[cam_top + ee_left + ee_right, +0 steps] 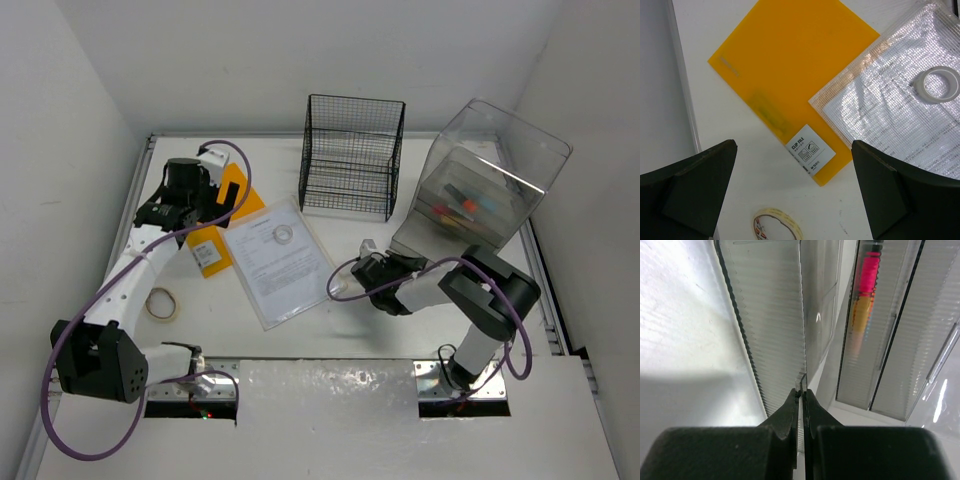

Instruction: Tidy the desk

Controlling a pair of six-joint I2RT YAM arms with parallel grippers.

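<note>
The white desk (340,335) holds an orange clip file (790,70), partly under a clear mesh pouch of papers (278,262) with a white tape ring (283,234) on it. My left gripper (226,196) hangs open and empty above the file's near corner. In the left wrist view its gripper (795,200) straddles bare desk, with a cream tape roll (777,226) below. My right gripper (390,257) is shut on the thin front edge (801,382) of a pulled-out clear drawer (770,315). The right wrist view shows the gripper (801,394) pinching it.
A black wire-mesh rack (350,155) stands at the back centre. The clear plastic drawer box (485,185) at the back right holds pink and orange pens (864,290). The cream tape roll (165,303) lies near the left arm. Silver rails (135,200) edge the desk.
</note>
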